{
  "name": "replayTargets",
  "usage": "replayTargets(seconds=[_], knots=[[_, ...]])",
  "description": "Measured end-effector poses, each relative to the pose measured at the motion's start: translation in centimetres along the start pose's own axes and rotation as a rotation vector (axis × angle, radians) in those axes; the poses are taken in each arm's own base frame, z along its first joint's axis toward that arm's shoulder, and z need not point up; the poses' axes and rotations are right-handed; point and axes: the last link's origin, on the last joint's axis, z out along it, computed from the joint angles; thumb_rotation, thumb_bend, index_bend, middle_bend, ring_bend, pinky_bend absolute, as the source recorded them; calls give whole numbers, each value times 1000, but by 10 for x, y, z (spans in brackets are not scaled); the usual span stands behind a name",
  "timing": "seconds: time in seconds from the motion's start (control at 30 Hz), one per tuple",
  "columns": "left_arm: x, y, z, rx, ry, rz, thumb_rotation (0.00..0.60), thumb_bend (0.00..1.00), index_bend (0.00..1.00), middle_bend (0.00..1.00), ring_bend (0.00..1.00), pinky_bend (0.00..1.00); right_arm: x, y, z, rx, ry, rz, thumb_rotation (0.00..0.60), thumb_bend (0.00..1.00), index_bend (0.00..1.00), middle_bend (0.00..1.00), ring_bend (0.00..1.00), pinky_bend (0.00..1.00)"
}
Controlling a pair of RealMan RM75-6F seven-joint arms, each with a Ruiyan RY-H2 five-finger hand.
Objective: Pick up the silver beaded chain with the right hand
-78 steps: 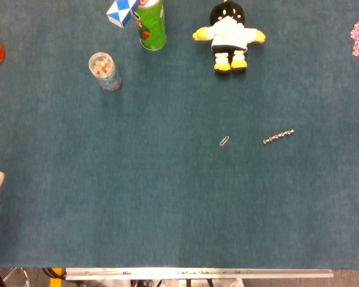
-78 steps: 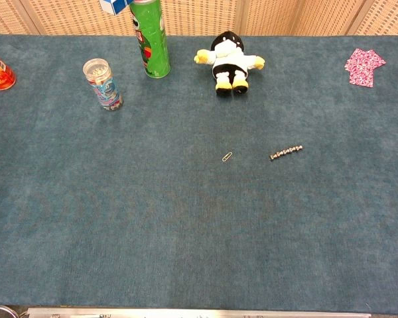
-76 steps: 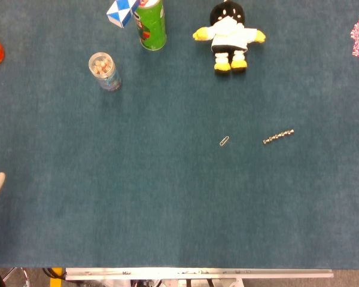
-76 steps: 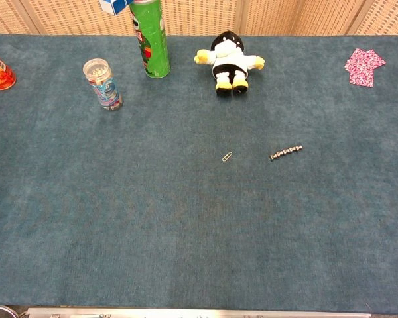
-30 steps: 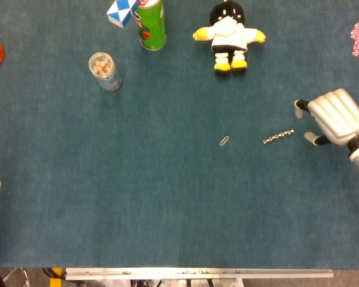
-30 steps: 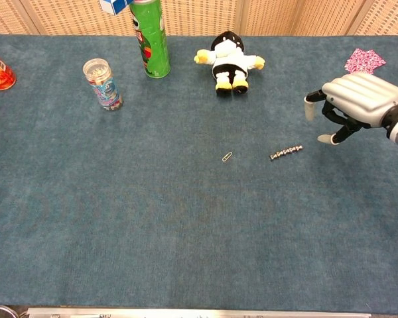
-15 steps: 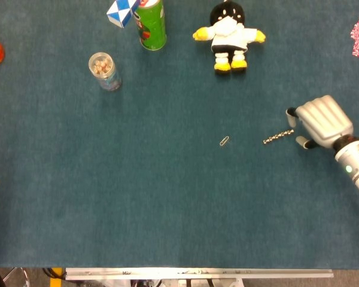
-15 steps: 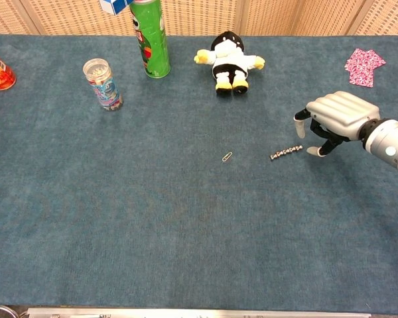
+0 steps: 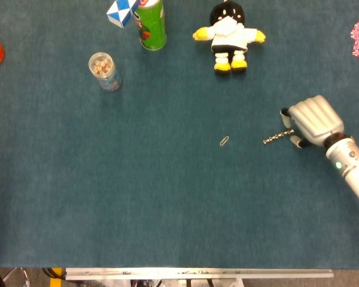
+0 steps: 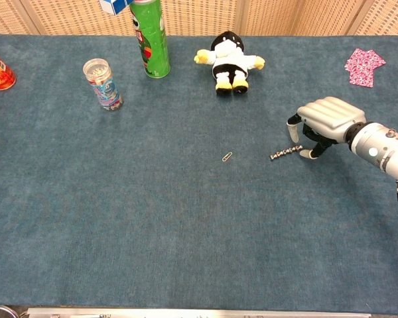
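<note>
While reaching: approach step, nothing lifted.
Right hand [image 10: 324, 119]: fingers apart, holding nothing, straddling chain's right end.
Silver beaded chain [image 10: 286, 153]: flat, right of paper clip [image 10: 227, 157].
Next: lower, pinch beads.

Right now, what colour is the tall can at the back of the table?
Green; the tall can shows best in the chest view.

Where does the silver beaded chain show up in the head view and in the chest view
Head view: silver beaded chain lies right of centre on the blue cloth, its right end at the right robot hand.
Chest view: chain right of centre, mid-height.
Shared landmark: the paperclip just left of it.
</note>
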Motion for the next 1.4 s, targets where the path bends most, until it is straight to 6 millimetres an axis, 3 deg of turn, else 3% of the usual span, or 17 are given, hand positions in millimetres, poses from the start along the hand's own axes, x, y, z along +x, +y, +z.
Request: replayTargets(seconds=[1.07, 1.4], knots=[[-1, -9, 0, 21, 9, -13, 600, 205, 80, 93, 70, 57, -3, -8, 12, -14, -32, -1, 600, 277, 606, 950, 998, 1000], [-1, -9, 1, 23, 6, -14, 600, 205, 80, 93, 70, 57, 19, -17, 2, 32, 30, 8, 600, 289, 628, 957, 999, 1000]])
